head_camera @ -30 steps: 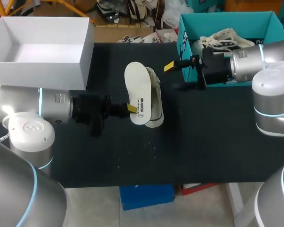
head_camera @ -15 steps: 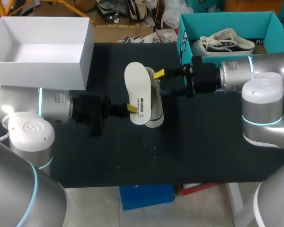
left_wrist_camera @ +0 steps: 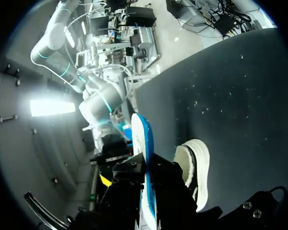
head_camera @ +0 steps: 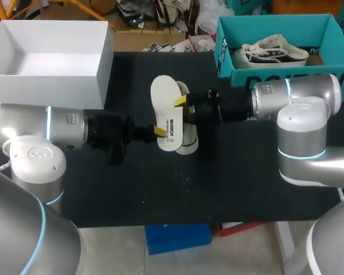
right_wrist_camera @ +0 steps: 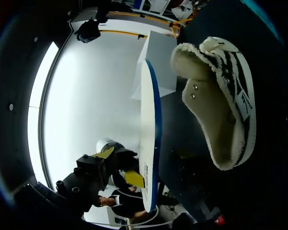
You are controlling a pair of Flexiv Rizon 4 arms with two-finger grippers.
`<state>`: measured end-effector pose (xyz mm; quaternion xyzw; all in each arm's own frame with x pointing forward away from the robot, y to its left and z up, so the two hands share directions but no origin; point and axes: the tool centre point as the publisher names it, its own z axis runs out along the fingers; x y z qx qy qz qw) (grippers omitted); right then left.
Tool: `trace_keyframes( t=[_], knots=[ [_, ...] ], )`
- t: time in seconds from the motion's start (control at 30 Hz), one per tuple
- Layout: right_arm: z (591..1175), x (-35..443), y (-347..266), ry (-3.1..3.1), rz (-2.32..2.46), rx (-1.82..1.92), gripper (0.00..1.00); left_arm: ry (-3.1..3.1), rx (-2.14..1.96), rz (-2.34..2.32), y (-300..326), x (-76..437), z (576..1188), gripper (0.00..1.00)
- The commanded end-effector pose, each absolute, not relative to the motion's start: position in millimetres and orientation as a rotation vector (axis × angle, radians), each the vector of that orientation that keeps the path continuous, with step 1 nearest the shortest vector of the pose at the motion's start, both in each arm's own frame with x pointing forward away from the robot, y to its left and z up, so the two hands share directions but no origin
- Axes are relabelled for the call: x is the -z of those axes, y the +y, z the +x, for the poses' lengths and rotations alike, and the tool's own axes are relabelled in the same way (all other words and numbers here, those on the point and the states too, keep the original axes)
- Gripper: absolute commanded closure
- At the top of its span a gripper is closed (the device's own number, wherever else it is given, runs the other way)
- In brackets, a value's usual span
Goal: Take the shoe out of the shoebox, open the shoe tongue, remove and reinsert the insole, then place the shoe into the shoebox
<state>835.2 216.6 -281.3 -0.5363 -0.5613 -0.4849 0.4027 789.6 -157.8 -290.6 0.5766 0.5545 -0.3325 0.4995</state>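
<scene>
Done: the shoe [head_camera: 189, 135] is out of the teal shoebox [head_camera: 223, 51] and stands upright on the counter [head_camera: 218, 183]; the insole [head_camera: 166, 112] is out of it.
Left pincer [head_camera: 158, 131]: clamped on the insole, holding it flat above the shoe.
Right pincer [head_camera: 180, 101]: at the shoe's opening, near the insole; its jaws are apart.
Left to do: I judge the insole must go back in, then the shoe into the shoebox.

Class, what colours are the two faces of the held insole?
The insole is white on one face, blue on the other; the right wrist view shows it best.
</scene>
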Motion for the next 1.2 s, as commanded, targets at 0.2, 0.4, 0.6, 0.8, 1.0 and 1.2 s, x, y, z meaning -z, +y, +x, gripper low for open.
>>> trace_keyframes(
  t=[0.2,0.4,0.6,0.8,1.0,1.2],
  knots=[
    [837,292,233,-1.399,-1.353,1.224,0.51,1.340,0.797,1.392,-159,291,789,1.00],
    [838,294,237,-1.399,-1.355,1.219,0.63,1.340,0.797,1.392,-159,291,789,1.00],
    [839,294,239,-1.408,-1.357,1.205,1.00,1.340,0.797,1.392,-159,291,789,1.00],
    [839,294,239,-1.408,-1.357,1.205,1.00,1.395,0.769,1.431,-159,291,789,0.00],
    [839,294,239,-1.408,-1.357,1.205,1.00,1.829,0.584,1.585,-136,284,773,0.00],
    [839,294,239,-1.408,-1.357,1.205,1.00,2.190,0.381,1.635,-111,278,758,0.00]
  ],
)
